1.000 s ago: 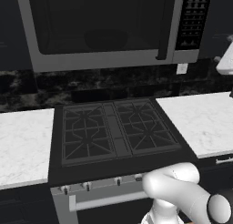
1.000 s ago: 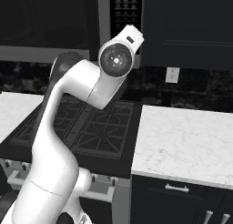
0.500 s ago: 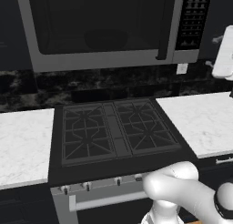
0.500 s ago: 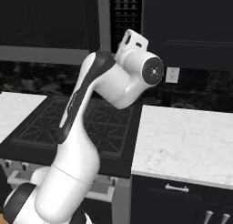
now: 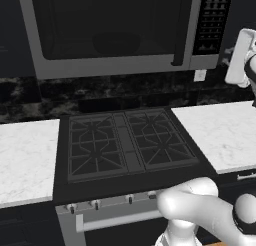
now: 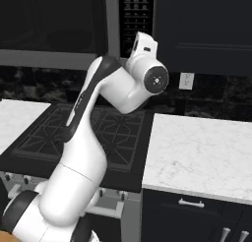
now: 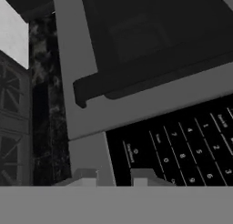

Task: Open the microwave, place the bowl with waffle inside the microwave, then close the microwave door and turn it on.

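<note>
The microwave (image 5: 115,66) hangs above the stove, and the microwave door (image 5: 110,20) is closed, its black bar handle (image 5: 176,40) at the right edge. Behind the dark glass a dim rounded shape (image 5: 117,42) shows; I cannot tell whether it is the bowl. The waffle is hidden. My white hand (image 5: 239,57) is raised just right of the black button panel (image 5: 212,20). In the hand view my gripper (image 7: 113,176) faces the button panel (image 7: 182,150) and the handle (image 7: 136,84). Its tips stand close together with nothing between them.
A black gas stove (image 5: 127,142) lies below the microwave, with white marble counters to its left (image 5: 25,155) and right (image 5: 220,130). A wall outlet (image 5: 200,76) sits under the panel. Dark cabinets (image 6: 206,29) stand right of the microwave.
My arm has swung up and across, and the hand has come in beside the button panel. The fingers have drawn together from wide open. The door stays closed.
</note>
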{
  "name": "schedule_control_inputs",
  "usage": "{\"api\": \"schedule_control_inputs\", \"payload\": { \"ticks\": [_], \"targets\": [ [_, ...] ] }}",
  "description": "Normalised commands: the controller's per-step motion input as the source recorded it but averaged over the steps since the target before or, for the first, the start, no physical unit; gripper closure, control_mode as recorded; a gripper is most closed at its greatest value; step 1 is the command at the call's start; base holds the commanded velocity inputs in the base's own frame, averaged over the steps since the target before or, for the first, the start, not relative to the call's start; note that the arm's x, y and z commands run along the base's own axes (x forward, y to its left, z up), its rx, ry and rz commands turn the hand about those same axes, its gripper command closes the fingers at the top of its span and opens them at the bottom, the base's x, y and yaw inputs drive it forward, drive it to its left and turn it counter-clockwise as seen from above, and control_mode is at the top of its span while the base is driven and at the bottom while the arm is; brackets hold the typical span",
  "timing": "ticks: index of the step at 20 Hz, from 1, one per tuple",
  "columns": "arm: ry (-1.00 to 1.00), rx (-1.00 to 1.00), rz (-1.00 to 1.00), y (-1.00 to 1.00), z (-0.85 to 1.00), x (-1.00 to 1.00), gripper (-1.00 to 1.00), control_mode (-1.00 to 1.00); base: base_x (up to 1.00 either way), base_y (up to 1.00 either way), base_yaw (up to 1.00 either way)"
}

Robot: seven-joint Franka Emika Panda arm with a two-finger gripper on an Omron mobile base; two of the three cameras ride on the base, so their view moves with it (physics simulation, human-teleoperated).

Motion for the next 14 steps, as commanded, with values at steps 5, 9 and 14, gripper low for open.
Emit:
{"api": "schedule_control_inputs", "payload": {
  "ticks": [5, 9, 14],
  "targets": [
    [-0.01, -0.02, -0.19, 0.00, 0.07, 0.63, 1.00, -1.00, 0.00, 0.00, 0.00],
    [-0.01, -0.01, -0.17, -0.13, 0.00, 0.48, 1.00, -1.00, 0.00, 0.00, 0.00],
    [-0.04, 0.00, -0.15, -0.28, 0.00, 0.35, 1.00, -1.00, 0.00, 0.00, 0.00]
  ]
}}
